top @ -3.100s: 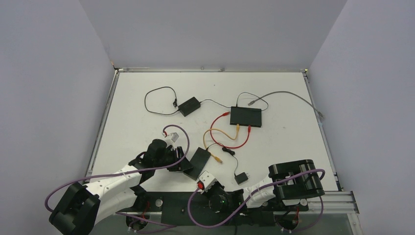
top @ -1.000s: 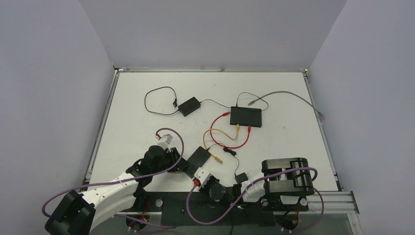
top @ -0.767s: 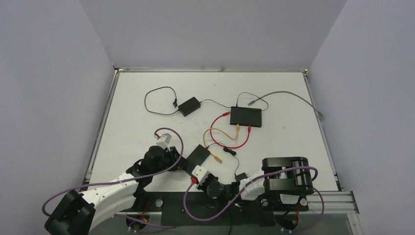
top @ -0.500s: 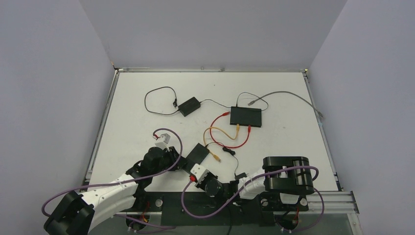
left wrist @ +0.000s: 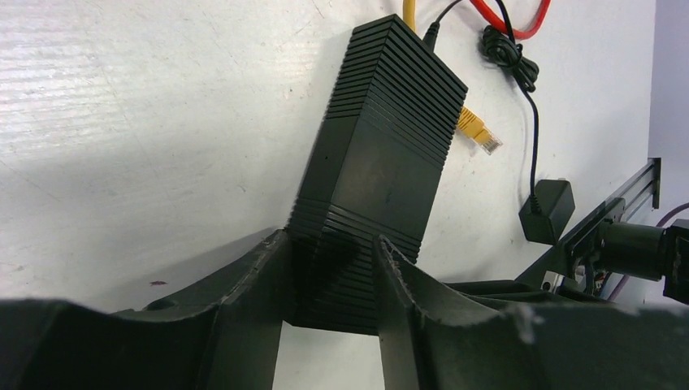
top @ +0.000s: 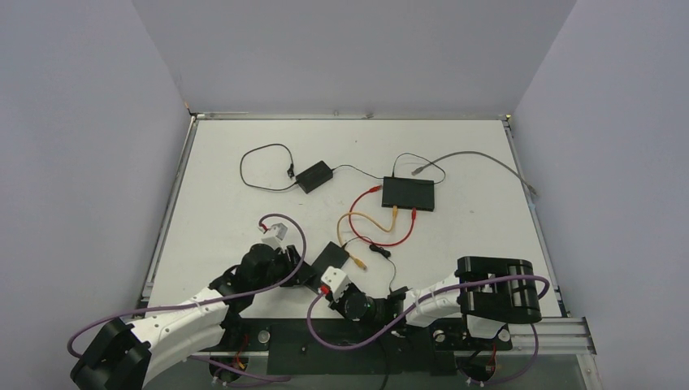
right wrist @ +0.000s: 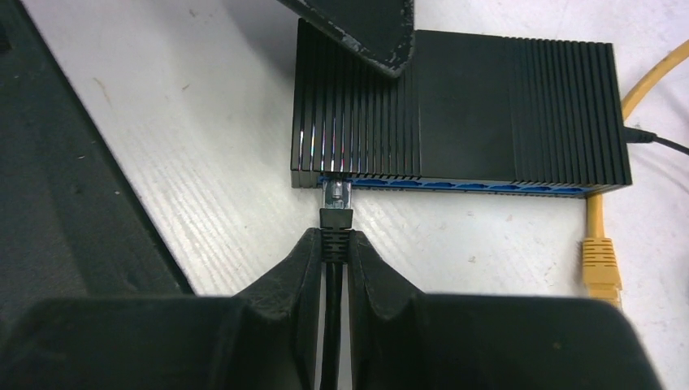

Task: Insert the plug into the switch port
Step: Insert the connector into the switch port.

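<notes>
Plug (right wrist: 336, 213), black-booted with a clear tip, sits pinched between the narrow jaws of the right gripper (right wrist: 335, 244), its black cable (right wrist: 330, 341) running back between the fingers toward 6 o'clock. In the right wrist view the clear tip points to 12 o'clock and meets the port at the 9 o'clock end of the blue port row (right wrist: 487, 186); how deep it sits cannot be told.

The switch (right wrist: 487, 106), a ribbed black box, lies on the white table (top: 244, 162) near its 6 o'clock edge, just ahead of both arms. In the left wrist view the left gripper (left wrist: 331, 244) clamps the near end of the switch, one finger against each side. One of those fingers (right wrist: 366, 32) overlaps the top of the switch at 11 o'clock in the right wrist view.

A loose yellow connector (right wrist: 600, 264) lies on the table at 4 o'clock of the switch, just beside the port face and apart from it. A small black adapter (left wrist: 546, 210) rests at 3 o'clock in the left wrist view, apart from the switch.
</notes>
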Controlling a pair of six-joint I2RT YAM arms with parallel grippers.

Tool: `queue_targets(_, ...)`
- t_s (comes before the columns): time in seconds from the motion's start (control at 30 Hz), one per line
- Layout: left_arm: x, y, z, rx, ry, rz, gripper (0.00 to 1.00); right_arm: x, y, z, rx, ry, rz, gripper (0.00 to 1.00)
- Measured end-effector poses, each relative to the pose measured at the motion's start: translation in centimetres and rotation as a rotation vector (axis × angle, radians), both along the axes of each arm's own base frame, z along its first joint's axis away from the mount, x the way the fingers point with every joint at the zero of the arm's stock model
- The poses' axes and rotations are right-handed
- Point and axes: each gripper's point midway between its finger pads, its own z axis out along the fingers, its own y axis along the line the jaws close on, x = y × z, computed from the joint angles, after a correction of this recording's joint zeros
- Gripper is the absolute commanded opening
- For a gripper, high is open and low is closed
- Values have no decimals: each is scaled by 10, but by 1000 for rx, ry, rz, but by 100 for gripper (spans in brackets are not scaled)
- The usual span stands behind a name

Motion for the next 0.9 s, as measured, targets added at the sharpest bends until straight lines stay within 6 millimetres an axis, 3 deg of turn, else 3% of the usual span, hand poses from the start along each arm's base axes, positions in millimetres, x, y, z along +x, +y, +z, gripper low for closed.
queue_targets(0.1, -3, -2, 2, 7, 17, -13, 51, -6, 2, -2, 4, 30, 22, 7)
queue_targets(0.33, -10, -3, 3, 47, 79, -33, 55, -20, 6, -4, 24, 87, 41, 41)
queue_targets(0.47, -13, 4, -1, 94, 115, -13, 58, -28, 0, -3, 11, 116, 39, 51)
queue_targets(0.6, -10, 11, 3, 116, 112, 24, 60, -26, -16, 3, -33, 115, 6, 53)
queue_targets(0.77, -2, 18, 21, 105, 62, 69, 61, -11, -40, 40, -10, 60, -87, 55)
queue_targets(0.9, 7, 21, 46, 76, -1, 99, 62, 5, -56, 81, 64, -7, -178, 65)
